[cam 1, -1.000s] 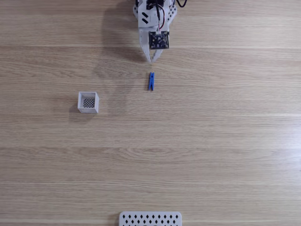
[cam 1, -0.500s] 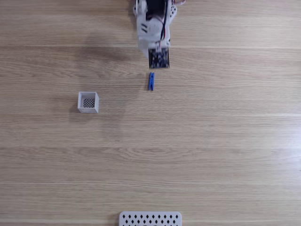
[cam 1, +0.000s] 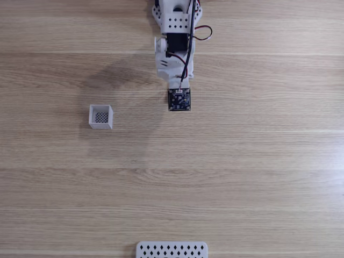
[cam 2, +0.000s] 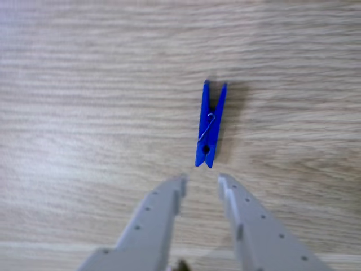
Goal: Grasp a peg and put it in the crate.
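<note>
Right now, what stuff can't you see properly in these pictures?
- The peg: in the fixed view, the arm's camera board sits over where it lies.
- The tool: in the other view its base is cut off by the bottom edge.
- The white panel with diamond holes: cut off by the bottom edge of the fixed view.
- The crate: too small to tell if anything lies inside.
</note>
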`<action>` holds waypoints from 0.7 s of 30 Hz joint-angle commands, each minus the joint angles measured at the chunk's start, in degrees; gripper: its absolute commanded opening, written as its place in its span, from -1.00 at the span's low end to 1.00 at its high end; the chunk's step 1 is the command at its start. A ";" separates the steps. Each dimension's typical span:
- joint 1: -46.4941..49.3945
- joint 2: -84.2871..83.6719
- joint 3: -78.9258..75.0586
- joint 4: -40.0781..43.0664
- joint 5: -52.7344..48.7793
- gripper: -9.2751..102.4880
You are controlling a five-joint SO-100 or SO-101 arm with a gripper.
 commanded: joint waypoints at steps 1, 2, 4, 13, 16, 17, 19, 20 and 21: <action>0.35 0.53 -5.27 -2.90 4.04 -0.48; 0.35 0.18 -5.27 -3.87 4.66 -0.46; 0.09 -0.26 -5.27 -5.36 5.80 -0.45; 0.44 -5.98 -5.27 -6.77 5.89 -0.49; 0.53 -7.73 -5.27 -7.91 6.24 -0.53; 0.62 -8.09 -5.19 -8.53 6.24 -0.54; 0.62 -8.70 -5.19 -9.93 6.33 -0.55; 0.62 -8.88 -5.19 -10.46 6.33 -0.56; 0.53 -8.96 -5.19 -10.90 6.42 -0.57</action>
